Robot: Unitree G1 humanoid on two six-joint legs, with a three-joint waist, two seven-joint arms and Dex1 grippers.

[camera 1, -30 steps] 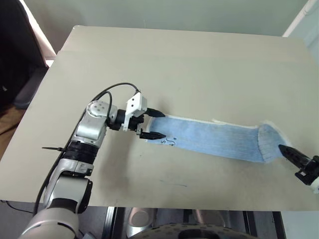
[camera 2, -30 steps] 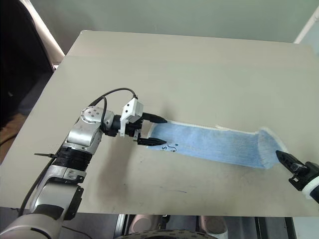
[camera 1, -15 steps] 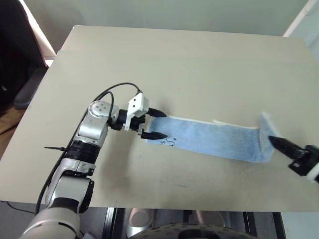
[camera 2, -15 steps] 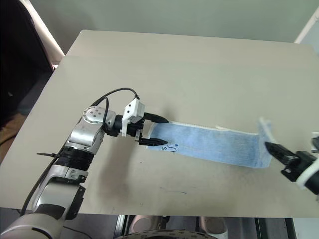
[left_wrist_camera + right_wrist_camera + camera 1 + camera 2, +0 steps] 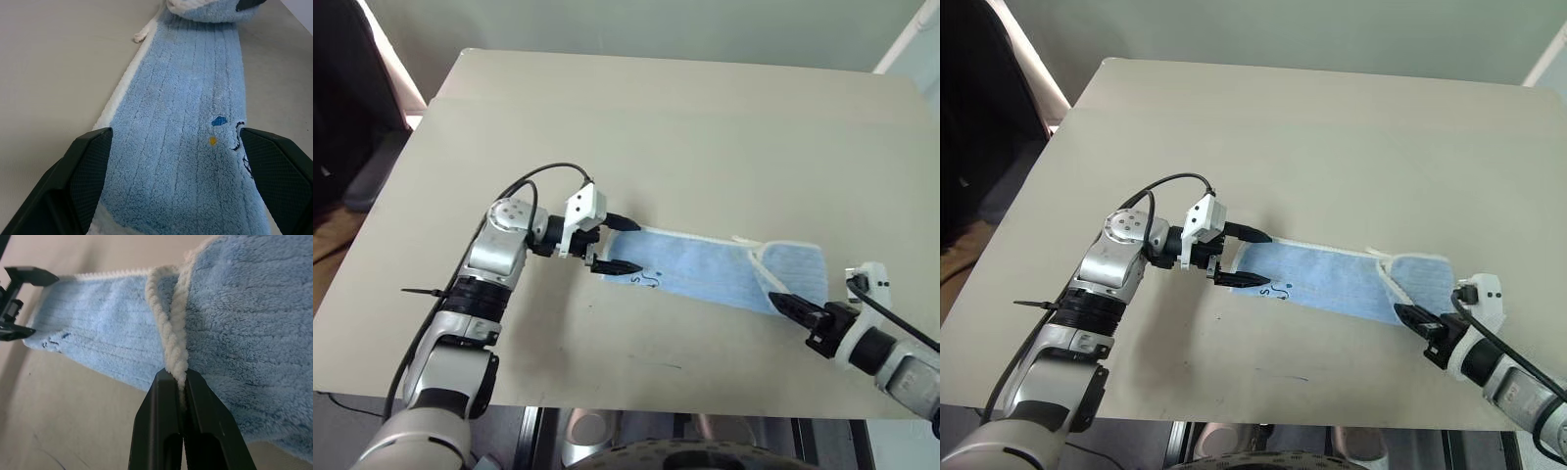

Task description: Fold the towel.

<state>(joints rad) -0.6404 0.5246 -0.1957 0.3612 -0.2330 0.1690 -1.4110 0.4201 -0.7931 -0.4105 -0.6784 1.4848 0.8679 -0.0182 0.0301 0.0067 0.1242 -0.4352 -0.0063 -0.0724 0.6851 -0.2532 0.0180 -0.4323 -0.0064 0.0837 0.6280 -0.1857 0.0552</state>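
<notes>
Folding: we pinch the light blue terry-cloth towel (image 5: pixel 724 273) by its white edging in our right gripper (image 5: pixel 179 382).
Left gripper (image 5: pixel 616 245): spread wide astride the far end.
Risk: edging could slip, dropping the flap crooked.

We see the towel (image 5: pixel 724 274), light blue terry cloth with white stitched edging, lying as a long narrow strip flat on the bench (image 5: pixel 685 127), near the bench's front edge. Its right end is folded back over the strip, white edging doubled up at the fold. A small dark printed mark (image 5: pixel 648 279) sits at the towel's left end, on the side toward the bench's front edge.
</notes>
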